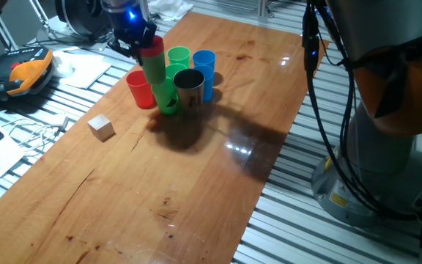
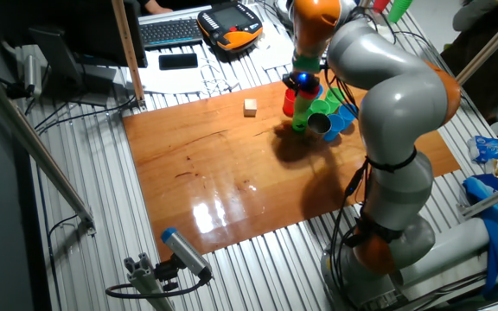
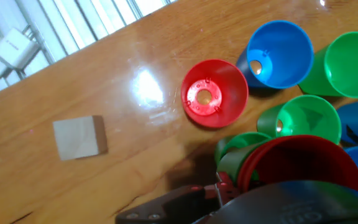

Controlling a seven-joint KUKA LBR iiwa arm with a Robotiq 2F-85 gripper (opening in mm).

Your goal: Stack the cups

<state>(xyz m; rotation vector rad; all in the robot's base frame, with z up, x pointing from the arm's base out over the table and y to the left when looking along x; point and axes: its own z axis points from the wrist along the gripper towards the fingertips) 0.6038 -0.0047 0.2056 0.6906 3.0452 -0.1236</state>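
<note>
Claw (image 1: 146, 53) grips a leaning red-topped nested stack (image 1: 157, 77); loose red cup (image 1: 140, 89), steel cup (image 1: 190, 87) and blue cup (image 1: 204, 70) remain unstacked on the surface (image 1: 196, 169).

You have two red cups to count, the lone red cup (image 1: 139, 89) and the upper red cup (image 1: 151, 48) atop a leaning stack, plus one steel cup (image 1: 190, 87) and one wooden cube (image 1: 102, 127). You get four green cups in the hand view: the far green cup (image 3: 353, 65), the middle green cup (image 3: 309, 118), the partly hidden green cup and the nested green cup (image 3: 238, 152). Of blue you can count one open blue cup (image 3: 279, 53) and more blue at the right edge, though you cannot tell how many nest there.
</note>
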